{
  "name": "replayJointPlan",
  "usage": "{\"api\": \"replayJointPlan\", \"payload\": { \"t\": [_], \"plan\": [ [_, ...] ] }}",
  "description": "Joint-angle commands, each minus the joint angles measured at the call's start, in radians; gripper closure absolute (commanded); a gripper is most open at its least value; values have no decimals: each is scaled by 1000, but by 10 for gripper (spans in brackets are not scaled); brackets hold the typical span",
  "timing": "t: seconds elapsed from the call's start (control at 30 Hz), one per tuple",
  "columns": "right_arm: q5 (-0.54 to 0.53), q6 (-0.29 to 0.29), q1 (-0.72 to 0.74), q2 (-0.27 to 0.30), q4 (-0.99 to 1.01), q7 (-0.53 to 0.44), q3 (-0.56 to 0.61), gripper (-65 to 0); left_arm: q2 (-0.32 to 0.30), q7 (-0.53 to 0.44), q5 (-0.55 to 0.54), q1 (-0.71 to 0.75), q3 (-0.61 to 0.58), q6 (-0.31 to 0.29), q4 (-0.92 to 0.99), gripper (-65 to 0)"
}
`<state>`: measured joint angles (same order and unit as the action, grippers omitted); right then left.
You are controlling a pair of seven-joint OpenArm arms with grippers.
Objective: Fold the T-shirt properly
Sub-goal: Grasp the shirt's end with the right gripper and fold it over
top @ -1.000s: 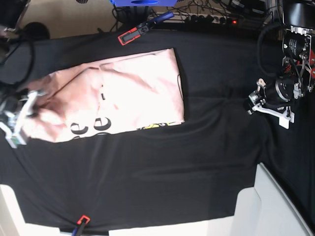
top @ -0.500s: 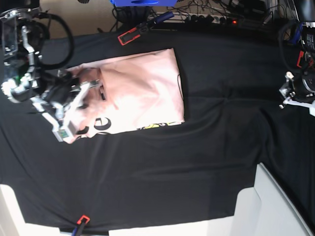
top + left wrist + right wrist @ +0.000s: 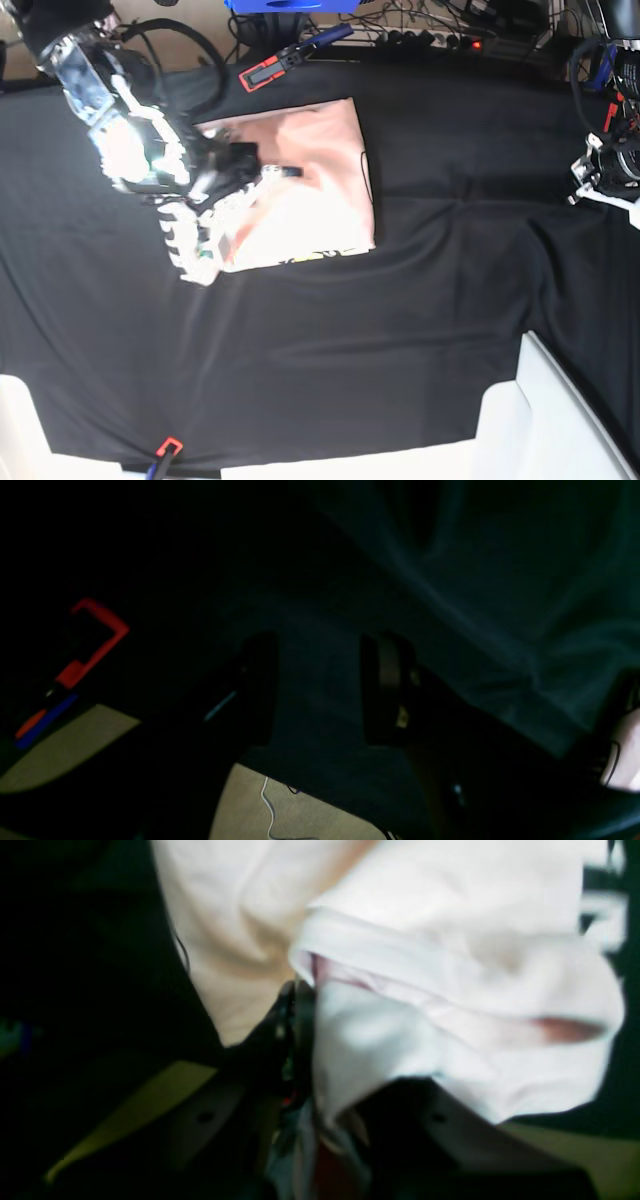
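Observation:
The pale pink T-shirt (image 3: pixel 325 165) lies on the black table cloth (image 3: pixel 330 330) at the back, its left part lifted and doubled over toward the right. A strip of black lettering and yellow print shows along its near edge. My right gripper (image 3: pixel 265 175) hangs over the shirt's middle, shut on a bunched edge of the T-shirt (image 3: pixel 450 1005). In the right wrist view, my right gripper (image 3: pixel 302 990) pinches that fabric between dark fingers (image 3: pixel 287 1030). My left gripper (image 3: pixel 320 690) is open above bare cloth, its arm (image 3: pixel 600 180) at the far right edge.
A red-and-black clamp (image 3: pixel 265 72) grips the cloth's back edge, and another clamp (image 3: pixel 165 450) sits at the front edge. Cables and a power strip (image 3: pixel 440 35) lie behind the table. A white panel (image 3: pixel 560 420) stands at the front right.
My right arm has swept from the table's left edge rightward over the shirt, carrying the shirt's left part with it. My left arm has drawn back to the right edge.

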<state>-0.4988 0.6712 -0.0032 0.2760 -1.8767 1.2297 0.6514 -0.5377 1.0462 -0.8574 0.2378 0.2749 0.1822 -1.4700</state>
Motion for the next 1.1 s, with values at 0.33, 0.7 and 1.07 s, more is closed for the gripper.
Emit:
{"api": "replayJointPlan", "payload": {
  "t": [0.33,0.7,1.07],
  "plan": [
    [-4,27,145,-45,222,-6,328,0,-22,-11,-1,-2,10,0,-11,-265],
    [-2,27,257,-60,268,0,334,0,-22,-11,-1,13,10,0,-11,-265],
    [223,27,280,-34,383,2,338,0,-26,-11,-1,16,10,0,-10,-265]
  ]
}}
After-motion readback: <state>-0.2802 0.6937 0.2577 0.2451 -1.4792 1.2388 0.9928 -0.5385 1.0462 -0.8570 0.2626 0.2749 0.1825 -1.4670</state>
